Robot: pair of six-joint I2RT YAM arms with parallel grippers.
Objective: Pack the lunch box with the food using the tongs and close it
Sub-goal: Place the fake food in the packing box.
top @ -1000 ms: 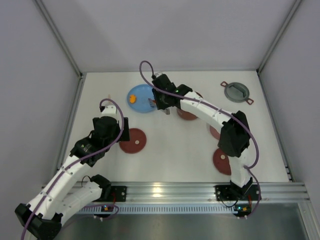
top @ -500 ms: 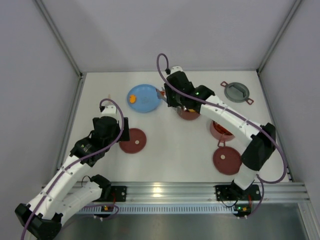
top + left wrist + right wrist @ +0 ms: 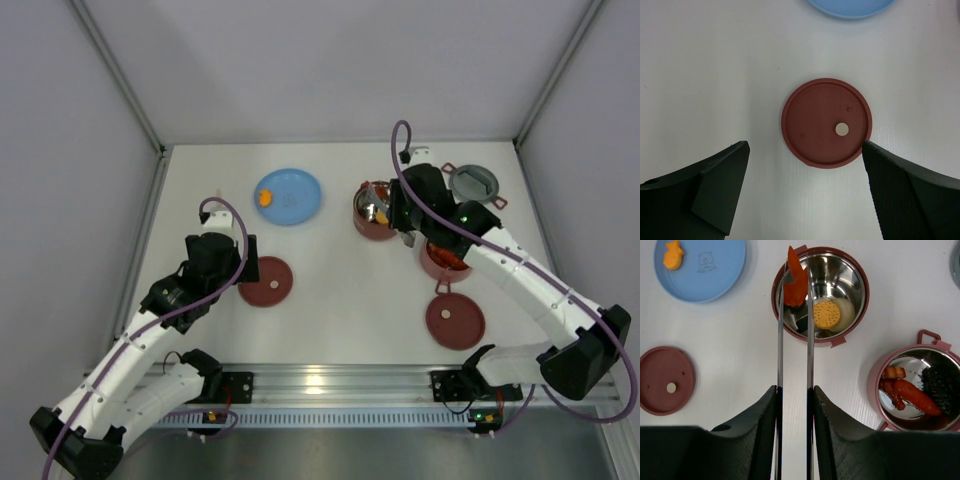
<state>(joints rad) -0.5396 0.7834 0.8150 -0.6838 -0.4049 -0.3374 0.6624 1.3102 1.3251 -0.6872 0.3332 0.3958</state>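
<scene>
Tongs (image 3: 810,350) lengthwise from right pincer (image 3: 794,392), tips at lunch-box bowl (image 3: 856,275) rim.

Tongs (image 3: 809,340) pinched an orange piece (image 3: 796,285) above the open steel-lined bowl (image 3: 852,275) holding a round cracker (image 3: 827,314); the neighbouring bowl (image 3: 874,380) sat upright, part-filled.

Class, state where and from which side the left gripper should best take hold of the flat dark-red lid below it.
Probably by one edge of its rim, one finger above and one below, coming in from the side: the lid lies flat, thin and round, and the open left gripper hangs over it.
</scene>
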